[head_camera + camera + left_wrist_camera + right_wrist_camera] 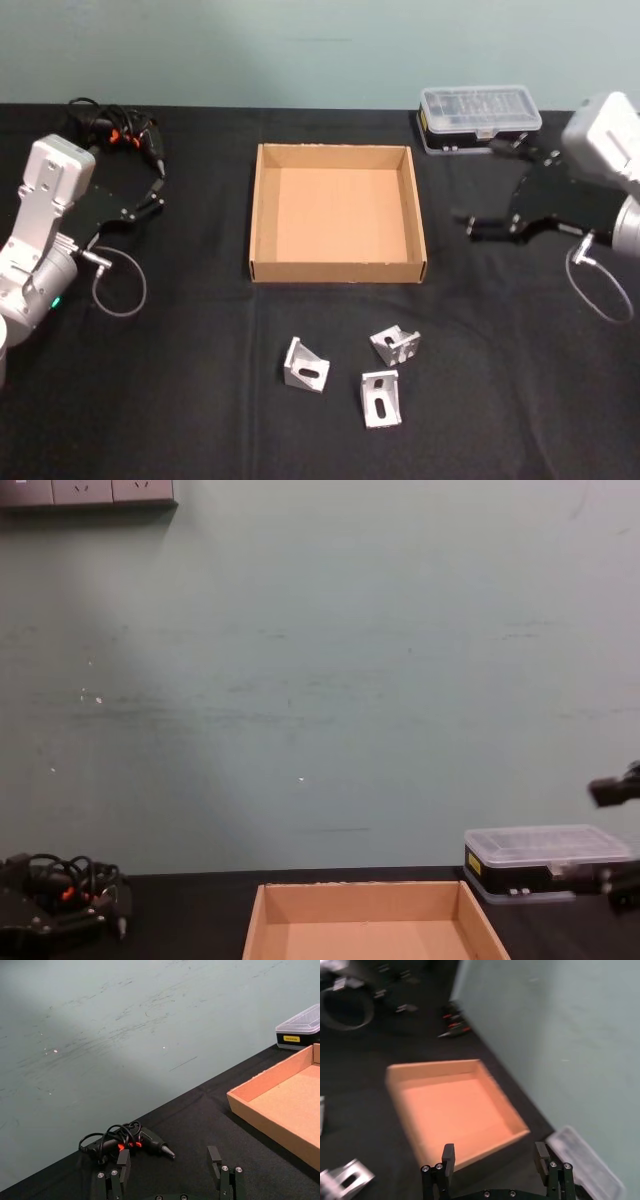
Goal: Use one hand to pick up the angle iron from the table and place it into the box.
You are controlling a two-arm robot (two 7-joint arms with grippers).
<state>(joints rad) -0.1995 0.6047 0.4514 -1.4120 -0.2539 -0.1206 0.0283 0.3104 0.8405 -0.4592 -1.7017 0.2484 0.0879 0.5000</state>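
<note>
Clerk: Item one, box. Tan cardboard tray, shallow, open-topped, floor bare, set on the black table.

Checker: Angle irons?

Clerk: Three silver pieces, all lying free on the table on the near side of the box's front wall, apart from it and from one another. Left angle iron, before the middle of the box. Right angle iron, before the right front corner of the box. Middle angle iron, farthest from the box.

Checker: Tools?

Clerk: Right gripper, raised above the table just right of the box's right wall, fingers spread wide and empty, tips pointing toward the box. Left gripper, well left of the box's left wall, fingers likewise apart and empty.

Checker: Surroundings, obstructions?

Clerk: Clear-lidded black-and-yellow organiser case, behind the box's right rear corner, close to the right gripper. Hot glue gun in a tangle of black cable, beyond the box's left rear corner. Bare tabletop lies between the box and the angle irons.
</note>
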